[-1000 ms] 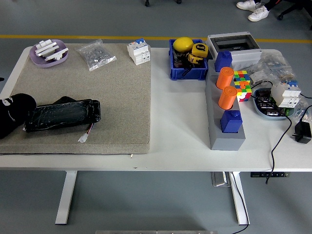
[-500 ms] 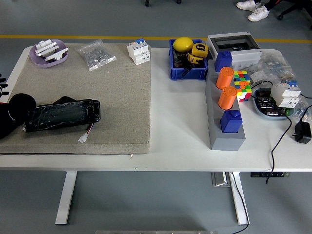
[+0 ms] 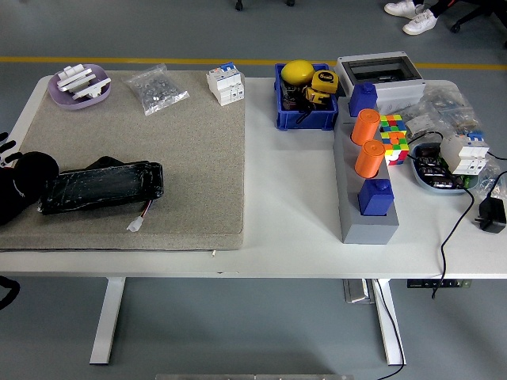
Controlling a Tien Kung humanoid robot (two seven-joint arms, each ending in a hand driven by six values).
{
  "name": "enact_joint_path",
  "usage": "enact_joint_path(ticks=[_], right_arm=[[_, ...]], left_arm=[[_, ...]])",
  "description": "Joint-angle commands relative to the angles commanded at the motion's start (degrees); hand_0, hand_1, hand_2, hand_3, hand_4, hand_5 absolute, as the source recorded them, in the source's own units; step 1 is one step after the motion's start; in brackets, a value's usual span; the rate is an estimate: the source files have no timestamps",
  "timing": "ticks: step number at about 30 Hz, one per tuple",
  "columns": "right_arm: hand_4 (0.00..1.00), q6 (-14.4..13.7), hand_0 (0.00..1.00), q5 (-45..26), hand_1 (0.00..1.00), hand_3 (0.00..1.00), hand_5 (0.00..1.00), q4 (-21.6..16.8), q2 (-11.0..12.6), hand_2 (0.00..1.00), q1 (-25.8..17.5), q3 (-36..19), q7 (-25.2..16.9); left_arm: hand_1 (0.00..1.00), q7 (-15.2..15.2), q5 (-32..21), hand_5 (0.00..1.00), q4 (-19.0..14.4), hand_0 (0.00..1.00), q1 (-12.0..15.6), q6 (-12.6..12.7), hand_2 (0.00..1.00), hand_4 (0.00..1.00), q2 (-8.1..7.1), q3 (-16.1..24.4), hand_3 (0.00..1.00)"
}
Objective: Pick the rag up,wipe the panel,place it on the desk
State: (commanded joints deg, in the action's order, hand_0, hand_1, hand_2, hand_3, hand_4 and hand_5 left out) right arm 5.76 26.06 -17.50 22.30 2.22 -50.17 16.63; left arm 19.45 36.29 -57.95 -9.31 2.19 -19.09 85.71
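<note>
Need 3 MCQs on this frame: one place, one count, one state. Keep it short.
1. Where does the black panel lie?
A. on the grey mat's left part
B. in the blue bin
C. on the bare white table, right end

2. How many orange cylinders stand on the grey block?
A. one
B. two
C. four

3. What holds the yellow tape measure?
A. the purple dish
B. the blue bin
C. nothing, it lies on the mat

Answers: 1 A, the panel rests on the grey mat near the left edge. 2 B, two orange cylinders stand between two blue blocks. 3 B, it sits inside the blue bin beside a yellow round object.
</note>
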Motion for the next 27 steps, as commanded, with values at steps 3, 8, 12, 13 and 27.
enact_joint_path(ticks=[3,8,12,13,27], right_arm=[[0.998,0.1,0.79,-0.2,0.719,0.685,0.725,0.0,0.0,0.723,-0.1,0.2,0.0],[0.998,0.2,0.791,-0.3,0.719,0.686,0.725,-0.1,0.1,0.723,-0.2,0.8,0.0],[0.998,0.1,0.79,-0.1,0.718,0.686,0.724,-0.2,0.2,0.723,0.2,1.2,0.1],[0.998,0.1,0.79,-0.1,0.718,0.686,0.724,-0.2,0.3,0.723,0.4,1.3,0.1],[0.998,0.1,0.79,0.1,0.719,0.689,0.724,-0.3,0.8,0.723,0.8,2.6,0.4]], left_arm=[[0.553,0.1,0.0,0.002,-0.4,0.431,0.2,0.0,0.552,0.372,-0.23,0.4,0.541],[0.556,0.2,0.1,0.002,-0.8,0.434,0.3,0.2,0.555,0.393,-0.3,0.9,0.542],[0.557,0.1,0.4,0.002,-0.5,0.437,0.2,0.2,0.559,0.396,-0.08,1.2,0.548],[0.557,0.1,0.5,0.002,-0.5,0.437,0.2,0.2,0.559,0.396,-0.04,1.2,0.548],[0.556,-0.1,1.0,0.002,-0.5,0.443,0.8,0.2,0.562,0.398,-0.2,1.7,0.553]])
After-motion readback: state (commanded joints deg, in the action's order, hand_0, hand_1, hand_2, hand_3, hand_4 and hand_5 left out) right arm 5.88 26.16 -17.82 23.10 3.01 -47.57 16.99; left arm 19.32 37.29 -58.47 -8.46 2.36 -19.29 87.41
